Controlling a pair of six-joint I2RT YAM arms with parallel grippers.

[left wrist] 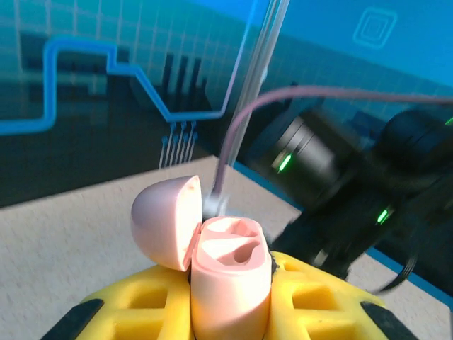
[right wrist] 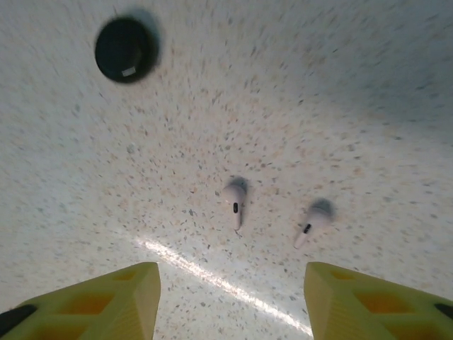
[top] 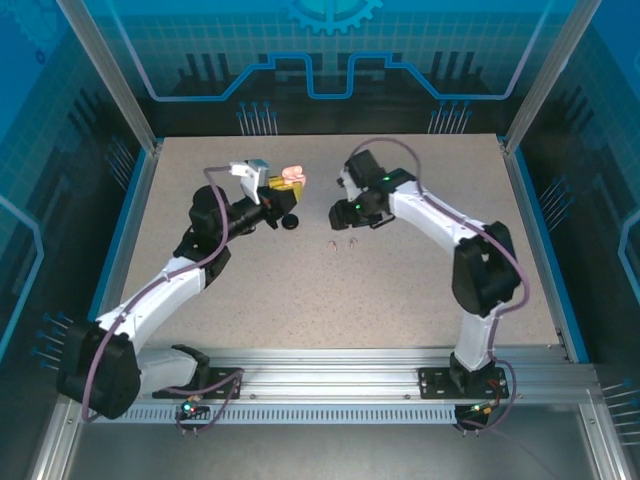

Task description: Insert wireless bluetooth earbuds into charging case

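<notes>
- Two pale earbuds lie flat on the speckled worktop [top: 200,310] near its centre, just beside each other but not touching
- In the right wrist view, the first earbud [right wrist: 236,198] has its long axis running almost straight toward the camera, with the bulb at the far end and the stem aimed back between the fingers
- The second earbud [right wrist: 316,216] lies at a slant to it, bulb away, with its stem angling back and in toward the first
- Both are whitish pink and smooth, with a rounded bulb narrowing into a short stem, and each stem carries a small dark mark
- The right gripper [right wrist: 230,276] hovers over the pair with its yellow fingers [right wrist: 106,301] spread wide and nothing between them
- The fingers are blocky yellow plastic with hollow pockets moulded in
- A black round case [right wrist: 126,49], a dark matte disc, lies closed on the worktop, off toward the left edge from the earbuds and a little nearer the far edge
- The left gripper [left wrist: 230,304] is pinching the pink charging case [left wrist: 230,280] upright by its base, up off the worktop, beyond the black round case toward the far edge
- The case's domed lid [left wrist: 166,219] is swung open to one side, and two moulded hollows show in the top of the base
- The worktop is a beige, stone-flecked sheet with a blue rim
</notes>
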